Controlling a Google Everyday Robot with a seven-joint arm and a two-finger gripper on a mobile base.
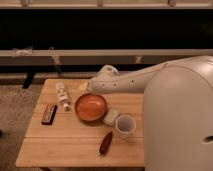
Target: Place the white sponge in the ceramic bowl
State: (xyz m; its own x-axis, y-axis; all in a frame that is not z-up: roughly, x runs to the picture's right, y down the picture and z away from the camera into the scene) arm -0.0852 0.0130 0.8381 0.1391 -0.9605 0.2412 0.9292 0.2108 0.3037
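Note:
The ceramic bowl [91, 107] is round and glossy orange-brown, and sits near the middle of the wooden table [65, 145]. The white sponge [111, 117] is a small off-white block lying on the table against the bowl's right rim, between the bowl and a white cup [125, 125]. My arm reaches in from the right, and the gripper [89, 87] hangs just beyond the bowl's far rim, above the table and apart from the sponge. Nothing shows inside the bowl.
A small white bottle [62, 95] lies left of the bowl. A dark rectangular object [48, 114] sits near the table's left edge. A reddish-brown elongated object [105, 143] lies in front of the cup. My white body [180, 120] fills the right side.

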